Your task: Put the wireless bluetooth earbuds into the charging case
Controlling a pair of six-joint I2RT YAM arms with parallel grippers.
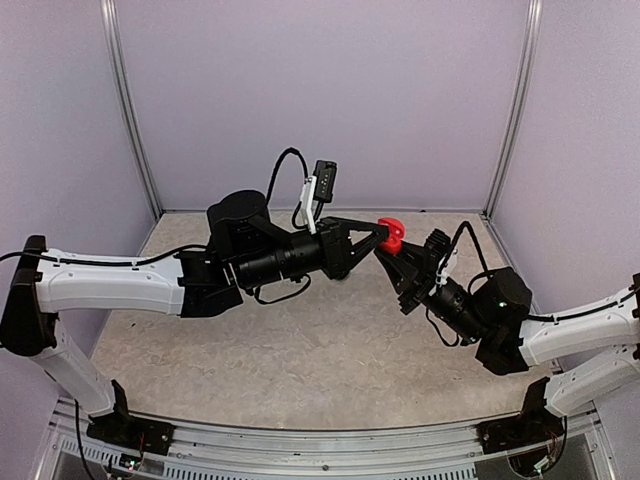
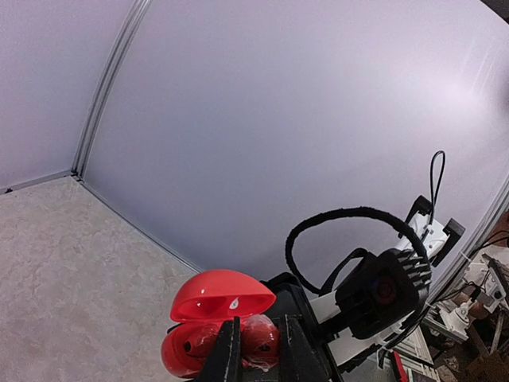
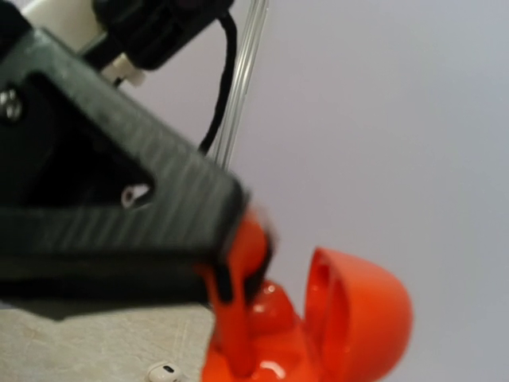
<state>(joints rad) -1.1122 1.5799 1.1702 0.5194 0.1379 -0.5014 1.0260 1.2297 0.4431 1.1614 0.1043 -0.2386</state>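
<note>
Honestly, the sketchy part is that all of this is happening in mid-air. The red charging case (image 1: 391, 234) is up above the counter (image 1: 300, 350) with its lid (image 2: 223, 293) flipped open and the right jaws clamped shut on its lower half. The left jaws are closed too and sit right against the case on its other side. They're pinching a bud. Inside the case there are rounded red lumps (image 2: 259, 334) that look like buds, though I wouldn't swear they're fully seated.

My worry is that the case is smooth and rounded. A push from the left arm could twist it in the right grip or pop it out, and it'd drop to the counter. A sideways bump could also knock the lid shut early.

Around the case, one white earbud (image 3: 165, 371) lies on the counter below it, well apart from both arms. The arms meet tip to tip at the case, so there's hardly any room. The left arm's black finger housing (image 3: 103, 183) also blocks most of the right wrist view.
</note>
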